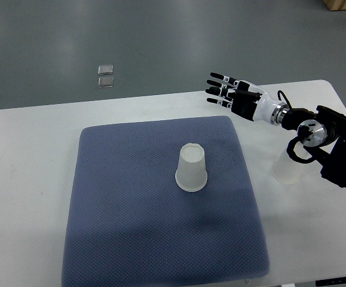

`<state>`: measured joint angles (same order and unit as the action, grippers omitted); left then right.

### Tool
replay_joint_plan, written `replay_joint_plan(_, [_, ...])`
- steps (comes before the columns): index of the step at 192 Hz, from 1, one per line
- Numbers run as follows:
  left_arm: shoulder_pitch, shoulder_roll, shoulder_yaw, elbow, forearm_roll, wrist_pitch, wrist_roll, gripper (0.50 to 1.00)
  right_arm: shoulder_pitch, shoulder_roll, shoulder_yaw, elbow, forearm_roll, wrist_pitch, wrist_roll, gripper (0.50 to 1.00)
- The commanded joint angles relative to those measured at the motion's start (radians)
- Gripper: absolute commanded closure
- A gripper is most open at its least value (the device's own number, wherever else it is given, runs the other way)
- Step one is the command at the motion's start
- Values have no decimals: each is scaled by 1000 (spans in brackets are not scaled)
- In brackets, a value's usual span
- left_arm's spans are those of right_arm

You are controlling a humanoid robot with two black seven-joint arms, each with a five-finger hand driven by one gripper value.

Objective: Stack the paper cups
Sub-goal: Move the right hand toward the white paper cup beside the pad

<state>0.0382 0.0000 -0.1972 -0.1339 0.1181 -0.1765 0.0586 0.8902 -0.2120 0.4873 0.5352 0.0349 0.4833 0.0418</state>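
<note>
The stacking looks to be at its opening step: neither cup is held and the two stand well apart. The right hand (229, 95) hovers above the far right part of the bench (29, 149), its fingers (216, 79) spread apart and holding nothing, past the far right corner of the blue mat (131, 239). The left hand is not in view.

One paper cup (191, 168) stands upside down near the middle of the mat, closed base up, wider rim on the cloth. It is white, slightly translucent, tapered and undented. A second cup (286, 170) stands on the bare bench just right of the mat, partly hidden under the right forearm (316, 134); its upper end is covered, so which way up it stands cannot be told.

The next move probably calls for the hand to draw back and lower onto one cup, close around its wall without crushing it, lift it and bring it squarely over the other so the tapers nest.
</note>
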Motion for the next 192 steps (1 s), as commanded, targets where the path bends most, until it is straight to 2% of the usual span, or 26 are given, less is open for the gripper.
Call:
replay_joint_plan(1, [0,0,-1,4,-2,0,0,500,-2,8,-1,0,-4,0,0,576])
replay_joint_plan(112, [0,0,1,10,0,0,0,500,4,-15,10,-3,-24,-8,3,576])
replay_joint_plan(192, [0,0,-1,11,-2,0,0,500,49,-141,7,-1,-27,6,3,576])
